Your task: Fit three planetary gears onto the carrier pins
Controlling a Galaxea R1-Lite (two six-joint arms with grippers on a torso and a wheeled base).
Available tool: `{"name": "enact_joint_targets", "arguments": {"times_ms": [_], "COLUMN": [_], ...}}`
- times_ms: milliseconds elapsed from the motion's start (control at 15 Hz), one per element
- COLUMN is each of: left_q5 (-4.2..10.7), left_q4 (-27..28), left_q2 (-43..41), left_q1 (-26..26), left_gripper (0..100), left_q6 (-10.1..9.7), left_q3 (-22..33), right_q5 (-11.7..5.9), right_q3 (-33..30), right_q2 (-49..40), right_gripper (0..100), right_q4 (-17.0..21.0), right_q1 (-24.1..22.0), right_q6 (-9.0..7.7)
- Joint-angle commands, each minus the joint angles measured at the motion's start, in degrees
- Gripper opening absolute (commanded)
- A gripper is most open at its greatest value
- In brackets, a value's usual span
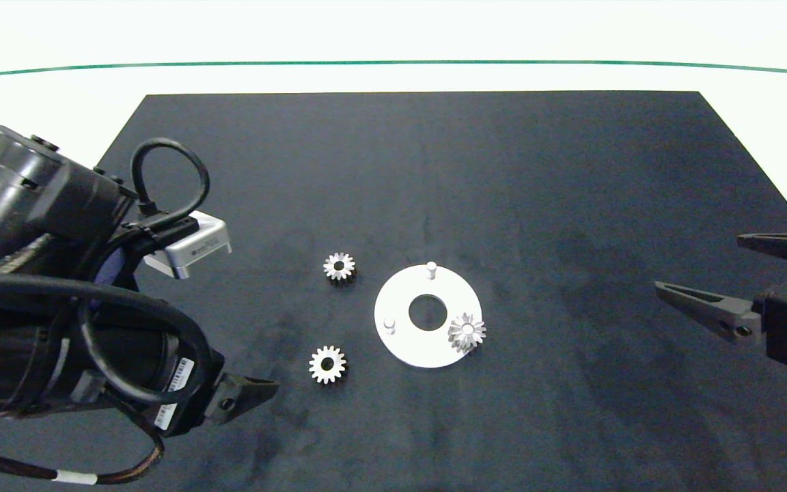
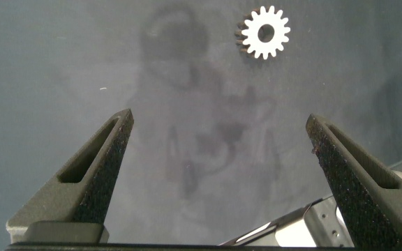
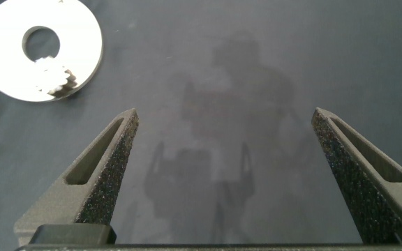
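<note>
One gear point(image 1: 466, 332) is already sitting on the right pin of the white disc point(image 1: 407, 342), looks seated as far as I can tell. The far pin point(image 1: 432, 268) and left pin point(image 1: 389, 323) are bare. Two loose gears point(image 1: 339, 266) point(image 1: 327, 364) lie on the mat just left of the disc, so my left tool point(image 1: 257, 389) hangs wide open and empty near the closer one. My right tool point(image 1: 697, 273) is still moving, off right, open, nothing in it.

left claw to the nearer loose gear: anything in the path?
Nothing visible. The left claw hangs open over bare black mat, and the near loose gear lies flat ahead of it with only mat between. The second loose gear and the white disc sit off to the side, clear of that line.
</note>
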State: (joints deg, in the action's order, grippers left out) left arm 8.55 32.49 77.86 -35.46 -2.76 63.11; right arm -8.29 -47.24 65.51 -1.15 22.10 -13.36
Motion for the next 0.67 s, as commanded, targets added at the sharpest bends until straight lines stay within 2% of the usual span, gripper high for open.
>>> {"name": "enact_joint_targets", "arguments": {"times_ms": [67,200,467,667], "left_q5": [0.16,0.24,-0.02,0.07], "left_q4": [-2.52,-4.45,-5.07,-8.23], "left_q2": [4.76,6.16,7.83,10.03], "left_q1": [0.13,0.31,-0.05,-1.01], "left_gripper": [100,100,100,100], "left_q6": [-2.78,-4.54,-4.8,-4.8], "left_q3": [-0.36,-0.44,-1.24,-1.5], "right_q5": [0.03,0.03,0.03,0.12], "right_q3": [-0.05,-0.13,-0.05,-0.05], "right_q2": [-0.65,-0.74,-0.91,-0.91], "right_gripper": [100,100,100,100], "right_q4": [-0.61,-0.7,-0.7,-0.7], "right_q1": [-2.5,-2.33,-2.15,-2.15], "right_q6": [-0.26,-0.26,-0.44,-0.44]}}
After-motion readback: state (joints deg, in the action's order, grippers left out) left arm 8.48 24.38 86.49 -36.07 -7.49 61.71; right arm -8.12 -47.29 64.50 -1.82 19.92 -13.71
